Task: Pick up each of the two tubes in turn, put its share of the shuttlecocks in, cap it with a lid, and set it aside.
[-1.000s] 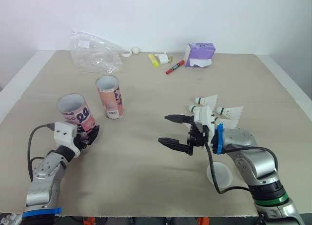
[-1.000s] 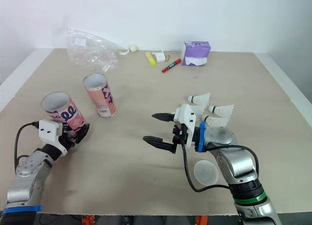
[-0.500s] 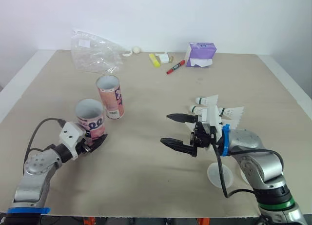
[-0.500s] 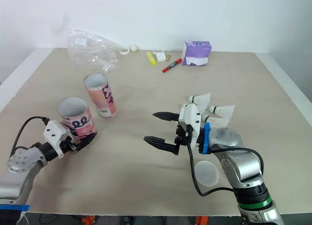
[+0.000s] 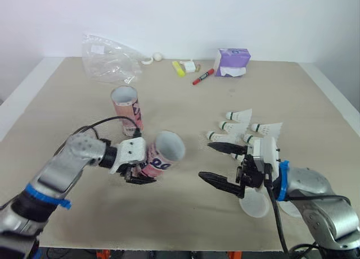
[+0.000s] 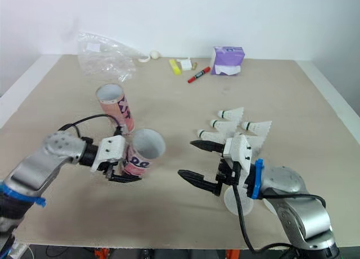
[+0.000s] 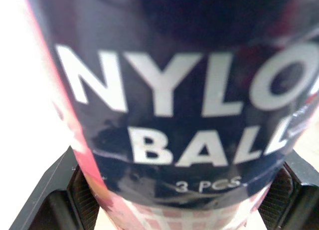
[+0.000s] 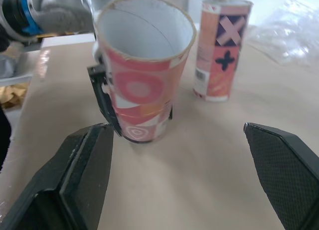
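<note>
The counter (image 5: 185, 99) spans the frame. One tube (image 5: 163, 155) is at lower centre-left, tilted, with its open mouth facing right. The left pincer (image 5: 140, 170) is clamped on the lower body of this tube, one finger on each side. The second tube (image 5: 126, 110) stands upright just above it. The right pincer (image 5: 206, 160), at lower centre-right, is spread wide and holds nothing. A cluster of shuttlecocks (image 5: 239, 116) lies at centre-right. A lid (image 5: 254, 205) lies at lower right.

Lab-style test bench: bare beige table (image 5: 185, 101), plain white wall (image 5: 253, 17).
</note>
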Controlling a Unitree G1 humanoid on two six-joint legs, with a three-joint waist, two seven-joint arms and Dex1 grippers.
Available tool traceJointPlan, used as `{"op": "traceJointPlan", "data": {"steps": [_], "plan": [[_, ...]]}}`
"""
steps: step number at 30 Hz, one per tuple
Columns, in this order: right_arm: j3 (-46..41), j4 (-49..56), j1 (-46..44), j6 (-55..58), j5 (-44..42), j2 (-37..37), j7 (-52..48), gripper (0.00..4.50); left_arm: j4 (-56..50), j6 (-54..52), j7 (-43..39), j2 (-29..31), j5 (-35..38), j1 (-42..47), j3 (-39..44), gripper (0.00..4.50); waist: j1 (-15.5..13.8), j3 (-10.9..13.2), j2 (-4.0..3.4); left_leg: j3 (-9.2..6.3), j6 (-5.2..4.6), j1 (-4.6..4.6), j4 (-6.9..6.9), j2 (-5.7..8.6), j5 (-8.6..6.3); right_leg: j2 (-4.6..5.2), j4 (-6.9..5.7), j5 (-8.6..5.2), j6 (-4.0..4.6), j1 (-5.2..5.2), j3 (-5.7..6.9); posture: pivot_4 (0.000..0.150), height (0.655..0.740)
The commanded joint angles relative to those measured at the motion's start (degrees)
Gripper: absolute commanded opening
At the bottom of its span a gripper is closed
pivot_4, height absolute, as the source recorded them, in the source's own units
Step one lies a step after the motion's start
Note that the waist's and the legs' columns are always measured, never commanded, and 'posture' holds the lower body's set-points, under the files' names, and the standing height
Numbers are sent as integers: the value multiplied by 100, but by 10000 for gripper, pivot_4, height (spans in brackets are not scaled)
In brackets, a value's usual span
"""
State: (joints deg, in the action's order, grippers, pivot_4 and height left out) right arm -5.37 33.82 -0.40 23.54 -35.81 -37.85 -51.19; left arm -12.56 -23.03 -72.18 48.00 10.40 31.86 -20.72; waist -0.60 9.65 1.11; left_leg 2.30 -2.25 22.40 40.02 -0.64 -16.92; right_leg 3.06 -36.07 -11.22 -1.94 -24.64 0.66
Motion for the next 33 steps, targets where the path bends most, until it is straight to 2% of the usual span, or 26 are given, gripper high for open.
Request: {"op": "traceJointPlan", "data": {"steps": [1, 7, 18, 27, 33], "plan": [[-214, 311, 144, -118, -21, -36, 114, 45000, 187, -305, -74, -62, -469, 548, -306, 37076, 3, 0, 0, 3, 0, 0, 0, 0, 0, 0, 0, 0, -2, -1, -3, 1500, 7400], [-328, 380, 459, -234, 83, -24, 270, 45000, 313, -935, -18, -552, -838, 1295, -724, 37076, 7, 2, 3, 8, -1, 2, 1, 2, 0, -1, 1, -17, -38, -3, -15, 1500, 7400], [-457, 456, 711, -133, -9, 86, 720, 45000, -132, -1514, 210, -1014, -1079, 1319, -991, 37076, 4, 2, 3, 6, -2, 3, 3, 3, -1, -3, -2, -18, -37, -3, -23, 1500, 7400], [-2269, 449, 2013, 59, -418, -36, 915, 45000, -93, -1586, 238, -1115, -1304, 1368, -1213, 37076, -30, -2, -2, -9, -10, -4, 11, 30, -3, 2, -1, -27, -58, 24, -50, 1500, 7400], [-2524, 369, 2572, 119, -391, 178, 1049, 45000, -86, -1616, 221, -1190, -1327, 1418, -1226, 37076, -29, -4, -6, -13, -18, -9, 12, 30, 2, 0, -4, -28, -57, 29, -51, 1500, 7400]]}}
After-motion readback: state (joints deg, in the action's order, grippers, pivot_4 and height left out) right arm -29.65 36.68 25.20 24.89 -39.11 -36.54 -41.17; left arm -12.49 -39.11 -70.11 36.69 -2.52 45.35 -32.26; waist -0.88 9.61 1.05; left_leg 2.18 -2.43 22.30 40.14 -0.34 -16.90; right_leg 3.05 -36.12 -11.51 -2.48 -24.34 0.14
